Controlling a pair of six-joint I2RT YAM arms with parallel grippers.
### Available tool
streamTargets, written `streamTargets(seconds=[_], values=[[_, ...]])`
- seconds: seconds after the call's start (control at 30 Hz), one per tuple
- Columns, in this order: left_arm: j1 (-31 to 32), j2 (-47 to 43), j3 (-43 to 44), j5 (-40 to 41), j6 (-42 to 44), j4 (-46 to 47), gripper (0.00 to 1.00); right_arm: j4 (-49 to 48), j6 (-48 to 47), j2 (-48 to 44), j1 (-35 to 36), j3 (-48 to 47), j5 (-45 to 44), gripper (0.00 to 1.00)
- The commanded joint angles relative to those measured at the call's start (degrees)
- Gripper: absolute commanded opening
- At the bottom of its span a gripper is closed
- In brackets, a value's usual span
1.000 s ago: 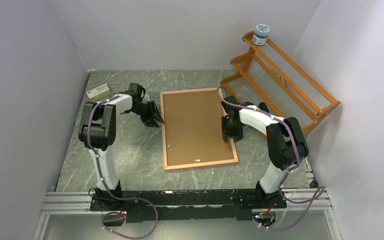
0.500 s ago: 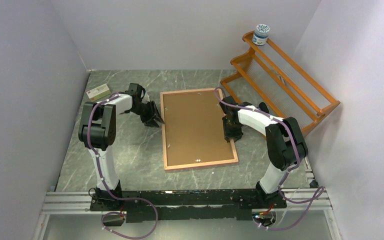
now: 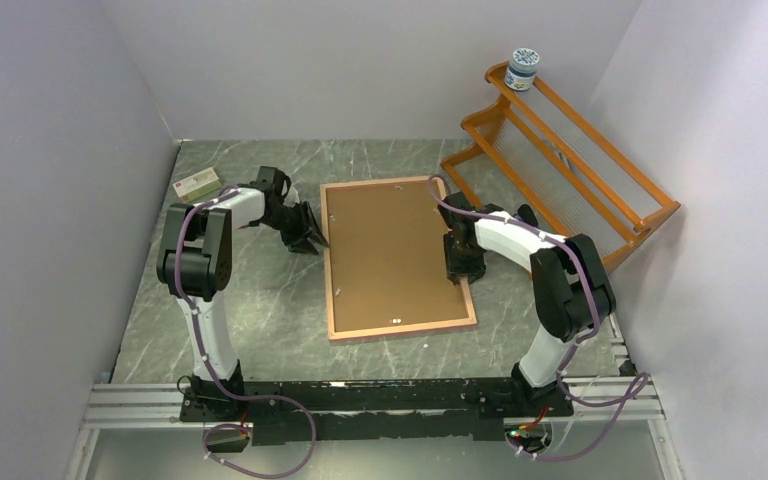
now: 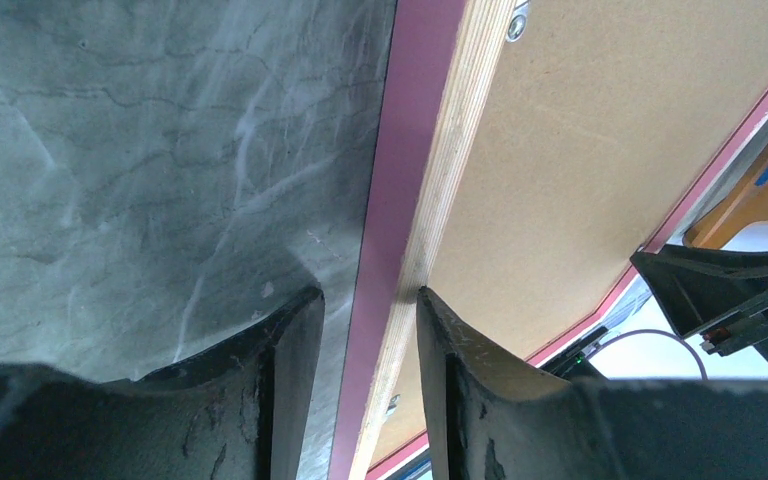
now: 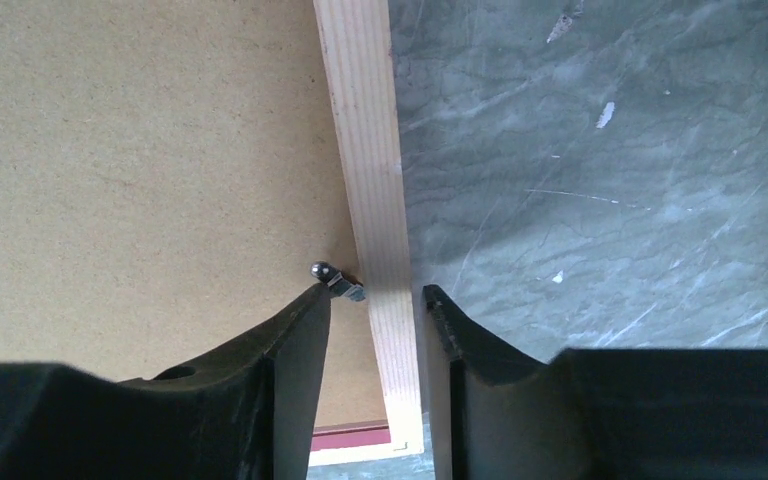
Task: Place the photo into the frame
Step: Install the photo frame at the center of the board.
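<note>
Centrally on the grey-green marbled desk (image 3: pixel 260 300) lies the frame (image 5: pixel 375 150), face down. The brown backing board (image 3: pixel 390 250) fills its opening and faces up. The frame's long axis runs from the near edge of the desk toward the far wall, and the far end leans slightly to the left. Its short sides form the near and far ends.

An orange wooden rack (image 3: pixel 600 170) stands at the far right of the desk, clear of the frame's far right corner.

The left arm (image 3: pixel 205 250) reaches to the frame's left long side, in its far half. The right arm (image 3: pixel 560 280) reaches to the right long side, in its near half.

The left gripper (image 4: pixel 367 295) has its jaws parted and straddles the left rail. One finger is over the desk and the other is at the light plywood inner edge. It grips nothing.

The right gripper (image 5: pixel 375 295) also has its jaws parted and straddles the pale wooden right rail. One finger is over the backing board and the other over the desk. The rail passes between them unclamped.

A small flat box (image 3: pixel 197 183) lies at the far left of the desk. A jar (image 3: pixel 523 68) with a pale lid stands on top of the rack. A small metal clip (image 5: pixel 340 282) sits on the backing board beside the right rail, touching the tip of the right gripper's board-side finger.
</note>
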State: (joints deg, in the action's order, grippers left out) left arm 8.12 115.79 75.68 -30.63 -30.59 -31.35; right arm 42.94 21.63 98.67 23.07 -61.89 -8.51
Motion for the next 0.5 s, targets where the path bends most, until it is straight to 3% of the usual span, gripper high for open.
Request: streamTargets(seconds=[0.0,0.2,0.47], values=[[-0.5,2.1,0.4,5.3,3.1,-0.4,0.48,-2.8,-0.3,-0.8,0.2,-1.6,-2.5,0.45],[-0.5,2.4,0.4,5.2,3.1,-0.4,0.48,-0.5,-3.0,1.2,0.5,-2.4,-3.9,0.45],[-0.5,2.2,0.4,5.2,3.2,-0.5,0.48,0.8,-6.1,2.3,1.2,-3.1,-2.0,0.31]])
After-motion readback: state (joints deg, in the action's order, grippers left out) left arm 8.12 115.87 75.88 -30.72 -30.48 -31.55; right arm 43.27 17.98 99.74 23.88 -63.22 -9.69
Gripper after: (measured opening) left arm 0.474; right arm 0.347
